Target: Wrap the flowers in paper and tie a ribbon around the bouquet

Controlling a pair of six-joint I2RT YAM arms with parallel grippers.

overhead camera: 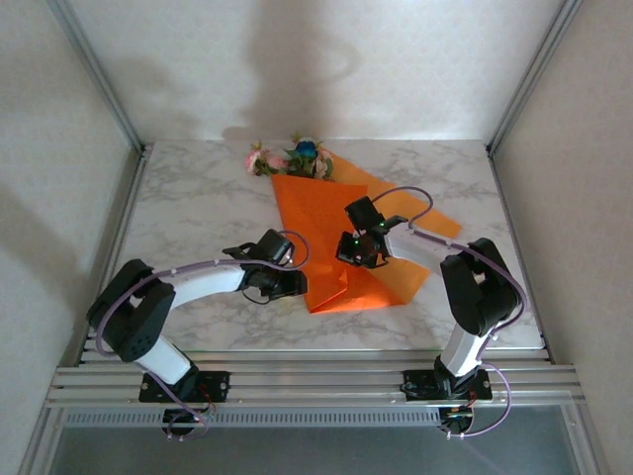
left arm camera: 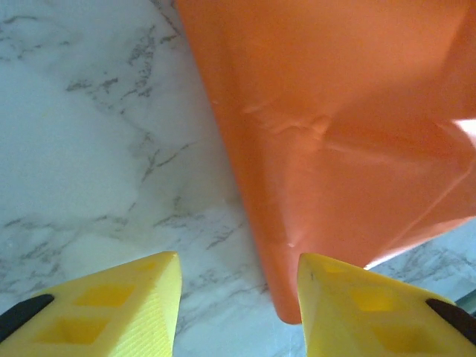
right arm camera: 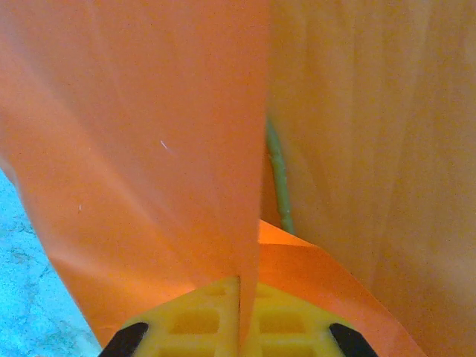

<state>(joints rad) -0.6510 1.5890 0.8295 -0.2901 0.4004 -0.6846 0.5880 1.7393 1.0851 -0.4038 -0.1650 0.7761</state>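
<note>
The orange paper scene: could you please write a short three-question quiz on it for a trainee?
1. True or false: the right gripper is shut on a fold of the orange paper.
2. Where on the marble table do the blooms of the flowers lie? A: at the far edge. B: at the near edge, by the arm bases. C: at the left edge.
3. Fill in: in the left wrist view, the left gripper has its jaws ____, with the paper's corner just beside one finger.

Key: 1 true; 2 A; 3 open.
</note>
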